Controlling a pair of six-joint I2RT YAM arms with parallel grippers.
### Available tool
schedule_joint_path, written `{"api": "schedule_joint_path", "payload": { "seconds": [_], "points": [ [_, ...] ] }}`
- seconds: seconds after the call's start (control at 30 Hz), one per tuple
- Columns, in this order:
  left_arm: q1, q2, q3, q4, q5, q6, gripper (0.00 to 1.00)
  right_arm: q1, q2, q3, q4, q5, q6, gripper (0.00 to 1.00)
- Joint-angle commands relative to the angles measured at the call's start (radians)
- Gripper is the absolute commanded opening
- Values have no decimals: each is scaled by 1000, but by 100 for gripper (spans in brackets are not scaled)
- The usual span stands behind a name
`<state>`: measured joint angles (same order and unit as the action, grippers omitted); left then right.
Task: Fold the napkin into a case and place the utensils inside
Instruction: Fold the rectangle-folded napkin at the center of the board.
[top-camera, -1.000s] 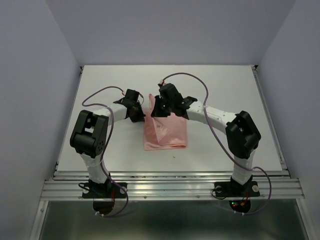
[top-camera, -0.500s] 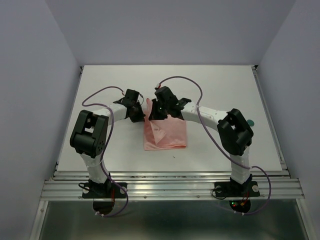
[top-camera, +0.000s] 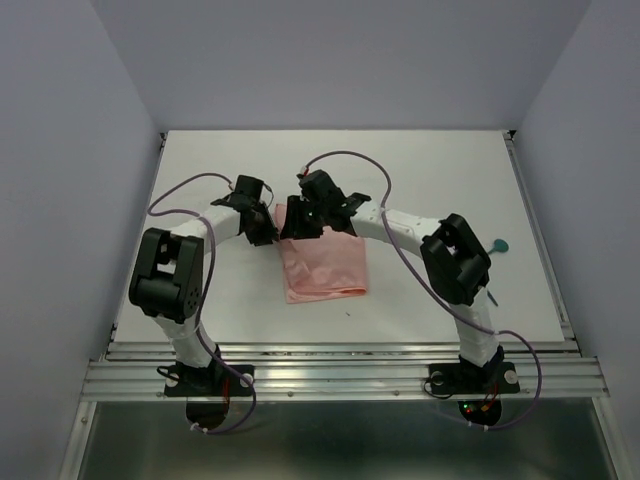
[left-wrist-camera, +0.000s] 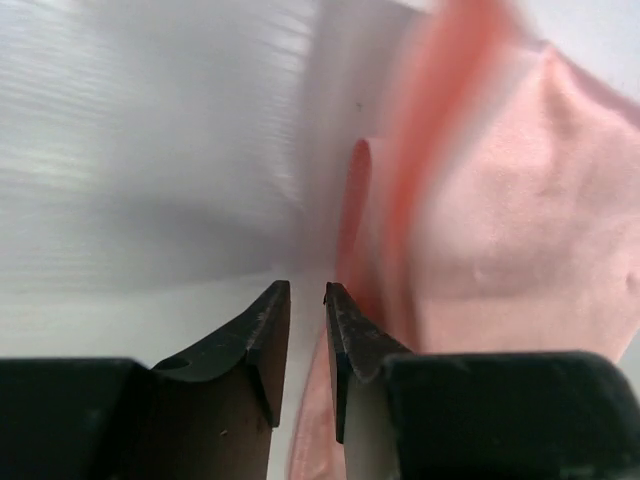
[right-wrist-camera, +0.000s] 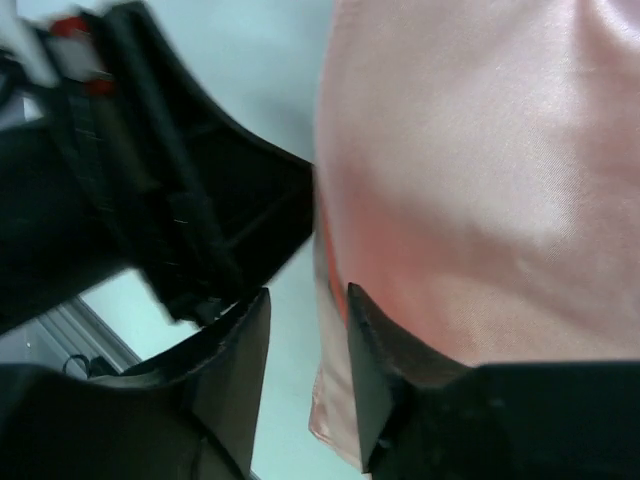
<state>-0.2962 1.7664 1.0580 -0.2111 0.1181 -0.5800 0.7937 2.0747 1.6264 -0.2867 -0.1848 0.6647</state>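
The salmon-pink napkin (top-camera: 325, 270) lies folded in a layered rectangle at the table's middle. My left gripper (top-camera: 268, 233) sits at its far-left corner; in the left wrist view its jaws (left-wrist-camera: 307, 290) stand slightly open with the napkin's edge between them and the rest of it just to the right. My right gripper (top-camera: 292, 224) is beside it at the same corner, open (right-wrist-camera: 308, 300), with the napkin's edge (right-wrist-camera: 335, 400) lying under the gap and the cloth (right-wrist-camera: 470, 170) spreading right. A dark-teal utensil (top-camera: 498, 245) with a round end lies right of my right arm.
The left gripper's black body (right-wrist-camera: 160, 190) fills the left of the right wrist view, very close to my right fingers. Purple cables (top-camera: 345, 157) loop over both arms. Metal rails (top-camera: 340, 375) run along the near edge and grey walls enclose the table.
Both grippers, shut a second ago, have opened and let go of the napkin. Both arms swung left, and the raised far part of the cloth still stands up.
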Motion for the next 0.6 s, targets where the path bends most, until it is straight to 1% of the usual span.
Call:
{"api": "schedule_joint_path", "payload": {
  "seconds": [0.0, 0.03, 0.1, 0.13, 0.2, 0.23, 0.27, 0.3, 0.43, 0.5, 0.57],
  "points": [
    [84, -166, -12, -105, -29, 38, 33, 15, 24, 46, 1, -74, -7, 49],
    [103, -206, -10, -134, -41, 52, 33, 15, 21, 46, 4, -103, -19, 58],
    [155, -240, -9, -157, -49, 66, 33, 15, 13, 50, 6, -130, -30, 64],
    [167, -269, -7, -171, -58, 71, 33, 15, 9, 47, 3, -143, -42, 64],
    [193, -292, -6, -175, -58, 77, 33, 15, -10, 32, 6, -130, -43, 63],
    [196, -306, -7, -165, -57, 77, 33, 15, -27, 14, 6, -110, -45, 60],
    [198, -311, -9, -154, -51, 77, 33, 15, -37, 1, 6, -96, -40, 59],
    [198, -309, -13, -143, -25, 74, 33, 15, -56, -14, 9, -76, -37, 55],
    [189, -277, -26, -94, 43, 75, 33, 15, -103, -103, 11, -74, -68, 48],
    [181, -271, -39, -94, 51, 92, 33, 15, -137, -154, 11, -58, -83, 47],
    [170, -271, -59, -97, 66, 109, 33, 15, -192, -228, 1, -6, -96, 47]
  ]
}}
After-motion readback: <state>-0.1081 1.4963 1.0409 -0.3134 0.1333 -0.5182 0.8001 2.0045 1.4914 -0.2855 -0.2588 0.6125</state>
